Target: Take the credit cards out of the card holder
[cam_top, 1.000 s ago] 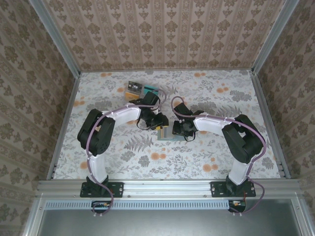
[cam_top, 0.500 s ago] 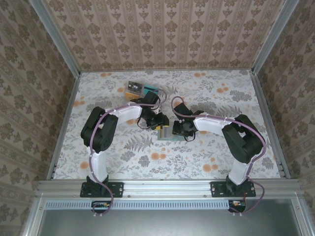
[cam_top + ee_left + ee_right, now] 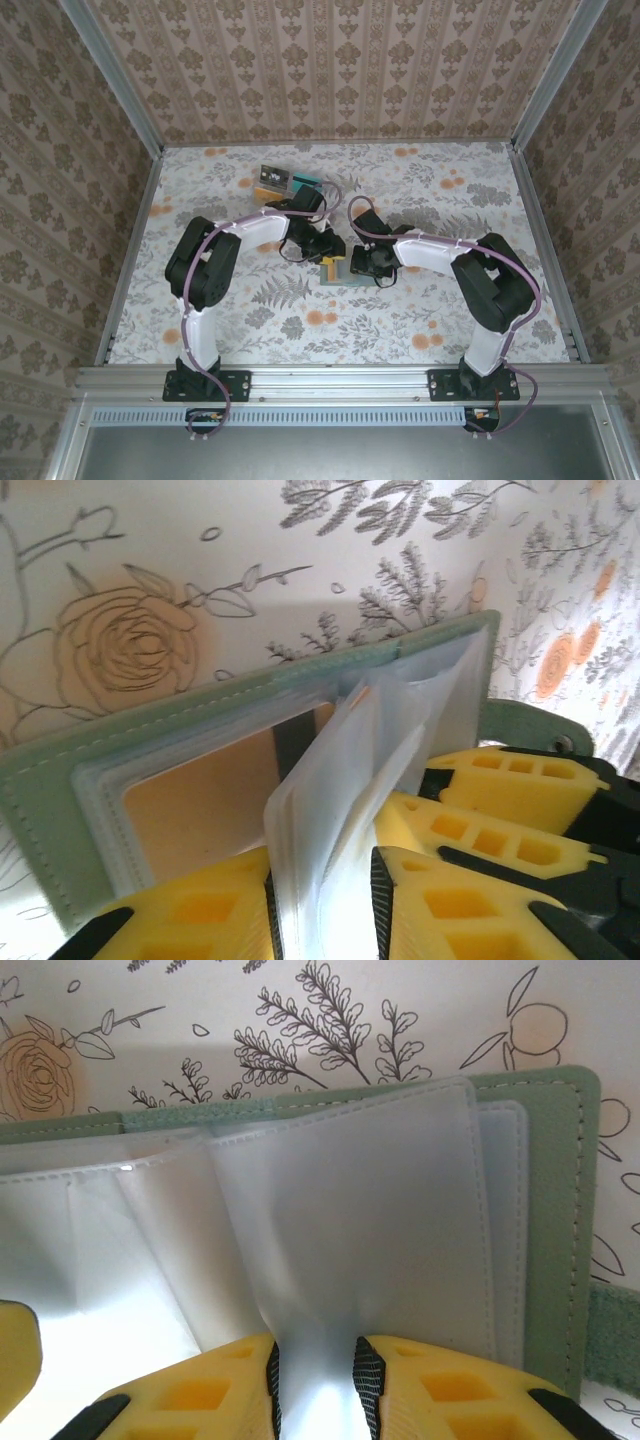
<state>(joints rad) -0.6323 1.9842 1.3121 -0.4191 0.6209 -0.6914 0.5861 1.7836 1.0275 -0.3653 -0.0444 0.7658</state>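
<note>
The card holder (image 3: 333, 272) lies open mid-table, a grey-green wallet with clear sleeves. In the left wrist view its green cover (image 3: 60, 780) frames a tan-orange credit card (image 3: 200, 800) that sits inside a sleeve. My left gripper (image 3: 322, 910) is part open around a raised bundle of clear sleeves (image 3: 340, 780); from above it (image 3: 328, 257) is at the wallet's left. My right gripper (image 3: 315, 1380) pinches one pale sleeve (image 3: 350, 1210) at its near edge, from the wallet's right side (image 3: 356, 264). Its yellow fingers (image 3: 510, 780) show just right of the bundle. The sleeves hide any other cards.
A clear compartment tray with colourful cards (image 3: 290, 182) stands behind the left arm. Patterned walls with metal posts (image 3: 545, 85) close the table on three sides. The wallet's green strap (image 3: 610, 1340) sticks out at its right edge.
My left gripper's jaws have narrowed around the sleeve bundle, and the left arm has shifted slightly. The right arm and its pinch have stayed the same.
</note>
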